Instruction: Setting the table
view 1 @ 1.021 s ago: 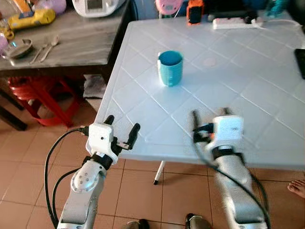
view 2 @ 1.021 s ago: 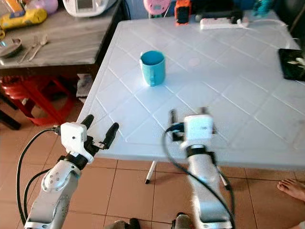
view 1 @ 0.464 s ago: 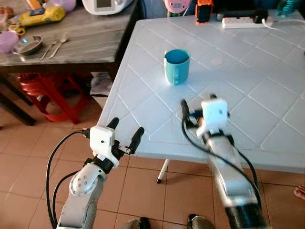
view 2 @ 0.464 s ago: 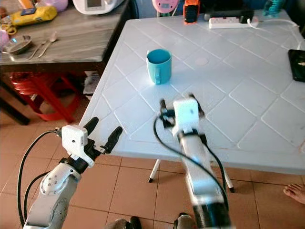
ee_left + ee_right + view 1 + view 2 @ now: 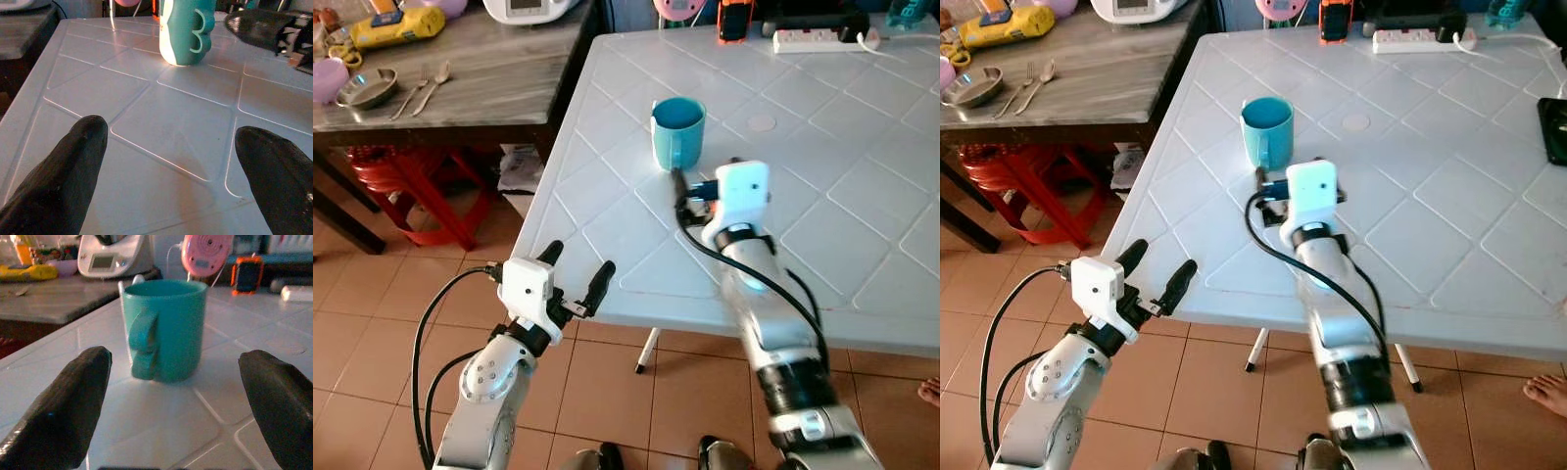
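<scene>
From the left eye view I am seeing a teal mug (image 5: 677, 132) standing upright on the white bench (image 5: 862, 186), near its left edge. My right end effector (image 5: 690, 191) is reaching over the bench just short of the mug, not touching it. My left end effector (image 5: 576, 272) is hovering at the bench's near left corner with its fingers spread apart. A grey side bench (image 5: 460, 78) is standing to the left, carrying a metal bowl (image 5: 364, 88), a fork and spoon (image 5: 423, 88) and a yellow object (image 5: 396, 24). A red stool (image 5: 411, 186) is sitting under it. A white power strip (image 5: 822, 39) is lying at the far edge of the white bench.

From the right eye view I am also catching a person's bare foot (image 5: 1545, 394) on the tiled floor (image 5: 1224, 392).

From the left wrist view I am looking between parted fingers (image 5: 54, 186) across the bench at the mug, which is showing a raised "3"-like shape on its side.

From the right wrist view the fingers (image 5: 63, 406) are standing wide apart with the mug centred beyond them, handle facing me. Behind it, a pink round object (image 5: 205, 252) and a white appliance with a display (image 5: 110, 254) are standing; I cannot read any writing.
</scene>
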Controlling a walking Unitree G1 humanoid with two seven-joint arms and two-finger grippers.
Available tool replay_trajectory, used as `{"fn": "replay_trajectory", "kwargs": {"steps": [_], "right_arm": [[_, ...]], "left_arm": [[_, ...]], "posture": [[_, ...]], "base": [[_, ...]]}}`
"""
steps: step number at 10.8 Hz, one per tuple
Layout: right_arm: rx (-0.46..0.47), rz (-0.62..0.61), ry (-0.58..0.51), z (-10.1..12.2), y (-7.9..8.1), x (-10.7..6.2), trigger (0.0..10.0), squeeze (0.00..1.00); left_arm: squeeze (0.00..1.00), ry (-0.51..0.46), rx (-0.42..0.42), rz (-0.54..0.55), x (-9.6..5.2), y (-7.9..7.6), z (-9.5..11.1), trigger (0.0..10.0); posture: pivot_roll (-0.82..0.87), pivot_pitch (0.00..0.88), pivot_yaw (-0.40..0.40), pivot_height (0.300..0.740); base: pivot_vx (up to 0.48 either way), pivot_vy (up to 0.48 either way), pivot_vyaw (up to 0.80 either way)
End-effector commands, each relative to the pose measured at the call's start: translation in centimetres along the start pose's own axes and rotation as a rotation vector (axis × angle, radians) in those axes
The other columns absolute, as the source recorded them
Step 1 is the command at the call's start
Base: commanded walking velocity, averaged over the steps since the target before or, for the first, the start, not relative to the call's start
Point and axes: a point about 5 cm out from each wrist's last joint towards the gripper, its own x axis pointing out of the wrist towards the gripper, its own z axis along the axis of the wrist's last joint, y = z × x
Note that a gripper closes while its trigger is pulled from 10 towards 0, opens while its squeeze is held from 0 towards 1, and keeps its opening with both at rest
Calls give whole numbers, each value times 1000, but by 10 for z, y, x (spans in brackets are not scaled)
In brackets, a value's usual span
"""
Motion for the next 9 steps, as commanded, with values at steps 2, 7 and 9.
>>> {"fn": "replay_trajectory", "kwargs": {"steps": [2, 7, 9], "right_arm": [[21, 35, -23, 6, 10, 10, 10000, 0], [-3, 6, -24, 15, 9, 37, 10000, 0], [-12, -21, -16, 16, 6, 42, 0, 0]], "left_arm": [[0, 7, 5, 6, -5, 1, -1, 10000], [0, 10, 2, 3, -5, 0, -2, 10000], [0, 14, 1, 4, -6, -1, -3, 10000]], "posture": [[-59, 218, 141, 740], [-47, 227, 142, 740], [-47, 227, 142, 740]], "base": [[0, 0, 0], [0, 0, 0], [0, 0, 0]]}}
